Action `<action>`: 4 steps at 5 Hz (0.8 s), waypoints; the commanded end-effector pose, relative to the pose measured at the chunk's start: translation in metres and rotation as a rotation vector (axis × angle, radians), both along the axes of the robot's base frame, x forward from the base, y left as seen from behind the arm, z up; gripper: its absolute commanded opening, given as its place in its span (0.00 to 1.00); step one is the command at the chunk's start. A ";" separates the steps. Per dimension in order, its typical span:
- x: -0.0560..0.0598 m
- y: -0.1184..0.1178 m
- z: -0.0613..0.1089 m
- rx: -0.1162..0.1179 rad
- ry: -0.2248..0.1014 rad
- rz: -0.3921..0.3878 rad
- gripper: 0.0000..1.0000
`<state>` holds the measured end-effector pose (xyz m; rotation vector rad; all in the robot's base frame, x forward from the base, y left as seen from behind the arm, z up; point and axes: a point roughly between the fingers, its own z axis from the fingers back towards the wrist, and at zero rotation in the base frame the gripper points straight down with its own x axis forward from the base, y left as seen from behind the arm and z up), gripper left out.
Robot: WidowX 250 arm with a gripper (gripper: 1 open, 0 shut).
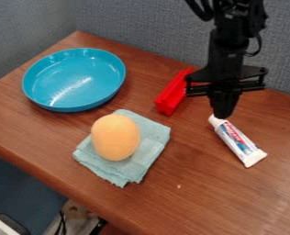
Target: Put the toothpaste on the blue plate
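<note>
The toothpaste (239, 139), a small white tube with red and blue markings, lies flat on the wooden table at the right. My black gripper (222, 111) points straight down over the tube's capped far end, its fingers close together with nothing between them. Whether the tips touch the cap I cannot tell. The blue plate (74, 79), a round turquoise dish, sits at the back left, well apart from the tube and with nothing in it.
A red rectangular block (173, 91) lies just left of the gripper. An orange egg-shaped object (115, 136) rests on a pale teal cloth (126, 151) in the middle front. The table's front edge runs close below the cloth.
</note>
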<state>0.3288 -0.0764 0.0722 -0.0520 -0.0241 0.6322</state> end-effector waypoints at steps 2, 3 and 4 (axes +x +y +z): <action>0.004 -0.033 0.035 -0.058 -0.059 -0.056 0.00; 0.011 -0.057 0.035 -0.075 -0.062 -0.109 0.00; 0.017 -0.079 0.029 -0.079 -0.058 -0.144 0.00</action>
